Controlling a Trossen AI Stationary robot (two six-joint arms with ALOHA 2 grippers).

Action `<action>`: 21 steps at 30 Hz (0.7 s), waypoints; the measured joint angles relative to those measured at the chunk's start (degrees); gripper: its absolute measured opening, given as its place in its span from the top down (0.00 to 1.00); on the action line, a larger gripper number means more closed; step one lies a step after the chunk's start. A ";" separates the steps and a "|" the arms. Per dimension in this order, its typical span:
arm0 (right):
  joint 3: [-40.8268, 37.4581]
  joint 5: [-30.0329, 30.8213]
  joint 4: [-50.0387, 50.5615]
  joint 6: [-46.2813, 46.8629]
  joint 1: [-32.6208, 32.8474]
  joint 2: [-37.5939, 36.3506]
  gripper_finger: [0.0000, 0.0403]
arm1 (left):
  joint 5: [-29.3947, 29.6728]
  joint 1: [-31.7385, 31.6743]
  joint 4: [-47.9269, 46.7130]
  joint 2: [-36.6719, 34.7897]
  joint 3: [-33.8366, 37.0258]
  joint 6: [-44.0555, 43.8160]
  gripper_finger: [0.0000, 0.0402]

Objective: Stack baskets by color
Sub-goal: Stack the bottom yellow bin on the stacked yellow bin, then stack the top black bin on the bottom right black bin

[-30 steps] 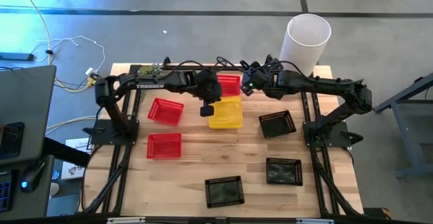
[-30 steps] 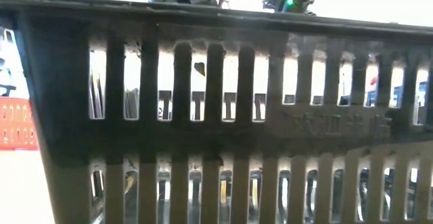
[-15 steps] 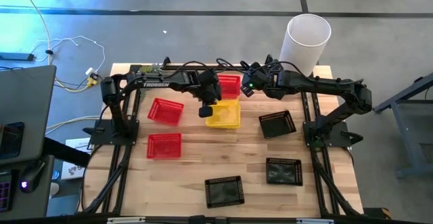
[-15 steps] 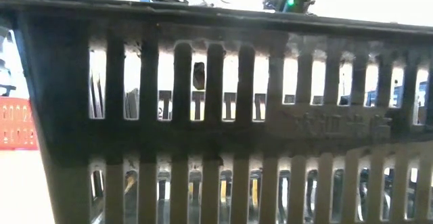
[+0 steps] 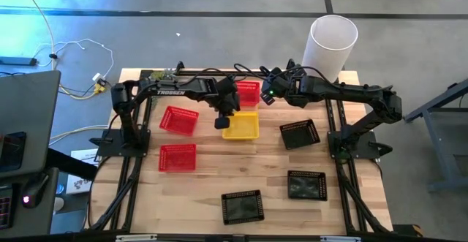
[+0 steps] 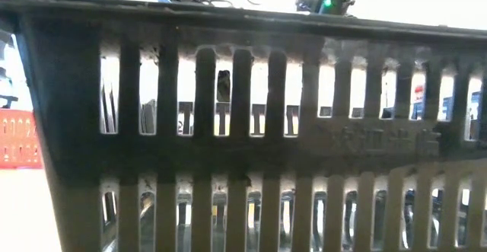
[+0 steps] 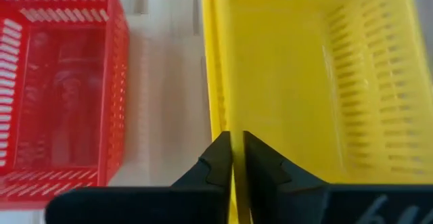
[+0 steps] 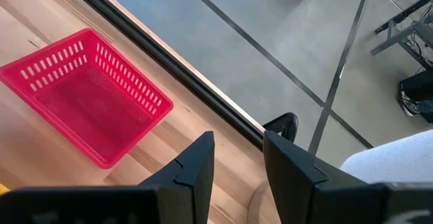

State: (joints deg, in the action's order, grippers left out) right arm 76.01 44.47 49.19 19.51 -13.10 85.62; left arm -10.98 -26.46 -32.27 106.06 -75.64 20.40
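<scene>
Left gripper (image 7: 237,158) pinches the wall of the yellow basket (image 5: 242,126) at table centre — long axis running left-right, open side up, just beside a red basket (image 5: 248,92). Right gripper (image 8: 238,158) hovers open, empty

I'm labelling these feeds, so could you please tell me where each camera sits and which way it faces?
High: overhead, looking straight down; both arms and the table show.
Low: table height, a black basket fills it.
Left wrist: the left hand pinches the yellow basket wall.
Right wrist: past the open right hand to a red basket.
Shared: high and left wrist both show the yellow basket.
</scene>
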 joint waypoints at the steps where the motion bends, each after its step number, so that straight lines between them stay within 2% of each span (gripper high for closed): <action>1: 0.00 -0.01 0.13 0.00 0.00 0.00 0.72 | -0.36 0.00 -0.02 0.00 0.00 0.69 0.93; 6: 0.00 -0.08 1.98 0.92 0.01 0.00 0.72 | -0.15 0.00 -0.05 0.00 0.00 1.19 0.82; 12: 0.00 -1.13 5.25 1.49 0.00 0.00 0.72 | 3.44 -0.21 -1.06 -0.93 0.00 0.98 0.71; 21: 0.00 -8.35 7.66 1.33 0.02 0.02 0.72 | 3.49 -0.20 -5.76 -6.63 0.00 2.72 0.68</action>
State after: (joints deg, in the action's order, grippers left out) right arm 76.01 36.12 56.85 20.84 -13.08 85.65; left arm -7.49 -26.65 -38.03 99.43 -75.64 23.11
